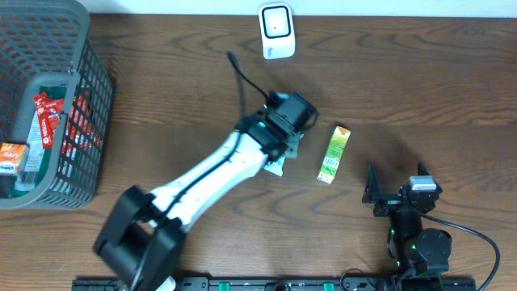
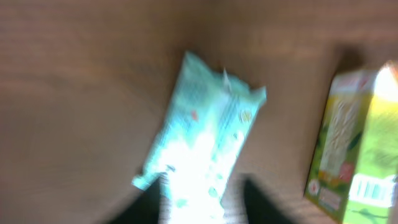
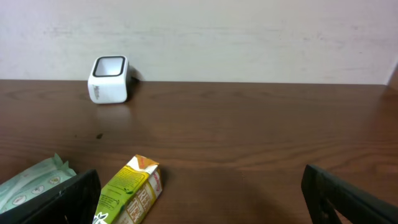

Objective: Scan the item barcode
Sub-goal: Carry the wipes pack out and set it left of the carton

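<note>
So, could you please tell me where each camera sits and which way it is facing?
Overhead: above the table, looking straight down; left arm, right arm, basket and scanner show.
Left wrist: on the left arm, looking down at a pale blue packet, blurred; its dark fingers at the bottom edge.
Right wrist: low over the table, facing the far wall and scanner; its spread fingers in the bottom corners.
Shared: the green carton shows in all three.

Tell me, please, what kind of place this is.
Probably a mock shop checkout on a wooden table: a white barcode scanner, a grey basket of packaged goods, and a green carton.
</note>
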`<state>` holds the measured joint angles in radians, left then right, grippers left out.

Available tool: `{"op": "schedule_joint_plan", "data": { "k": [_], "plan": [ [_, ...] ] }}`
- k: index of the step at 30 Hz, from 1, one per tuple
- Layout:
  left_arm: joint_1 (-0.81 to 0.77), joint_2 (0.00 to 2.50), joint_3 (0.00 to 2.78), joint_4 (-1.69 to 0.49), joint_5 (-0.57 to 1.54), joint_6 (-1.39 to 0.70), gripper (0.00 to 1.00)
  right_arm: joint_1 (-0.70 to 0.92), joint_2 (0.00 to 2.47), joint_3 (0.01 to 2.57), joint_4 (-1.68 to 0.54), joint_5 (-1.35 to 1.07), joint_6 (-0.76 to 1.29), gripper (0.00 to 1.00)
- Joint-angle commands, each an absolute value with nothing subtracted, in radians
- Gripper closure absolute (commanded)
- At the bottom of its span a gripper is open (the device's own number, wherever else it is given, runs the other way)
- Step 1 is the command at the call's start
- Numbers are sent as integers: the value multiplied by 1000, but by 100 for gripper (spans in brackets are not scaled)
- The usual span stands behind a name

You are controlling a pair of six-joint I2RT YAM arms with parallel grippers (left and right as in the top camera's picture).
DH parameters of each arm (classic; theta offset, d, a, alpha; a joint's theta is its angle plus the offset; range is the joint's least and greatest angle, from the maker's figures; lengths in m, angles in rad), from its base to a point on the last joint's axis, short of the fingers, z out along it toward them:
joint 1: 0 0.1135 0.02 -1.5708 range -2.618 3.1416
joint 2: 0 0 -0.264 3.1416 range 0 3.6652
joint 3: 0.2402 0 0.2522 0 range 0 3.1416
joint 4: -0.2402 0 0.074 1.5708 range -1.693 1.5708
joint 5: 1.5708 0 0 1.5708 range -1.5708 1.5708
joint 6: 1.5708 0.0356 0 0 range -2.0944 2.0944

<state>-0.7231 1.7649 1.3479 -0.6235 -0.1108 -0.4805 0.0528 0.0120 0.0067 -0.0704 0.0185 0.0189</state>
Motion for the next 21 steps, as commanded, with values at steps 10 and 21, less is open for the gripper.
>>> {"op": "schedule_joint_plan", "data": {
  "k": [10, 21],
  "plan": [
    [-488, 1839, 1345, -633, -54, -350, 92, 47, 6, 5, -74, 17, 21, 1],
    [-462, 2027, 1345, -638, 242, -265, 92, 47, 6, 5, -74, 17, 22, 1]
  ]
}}
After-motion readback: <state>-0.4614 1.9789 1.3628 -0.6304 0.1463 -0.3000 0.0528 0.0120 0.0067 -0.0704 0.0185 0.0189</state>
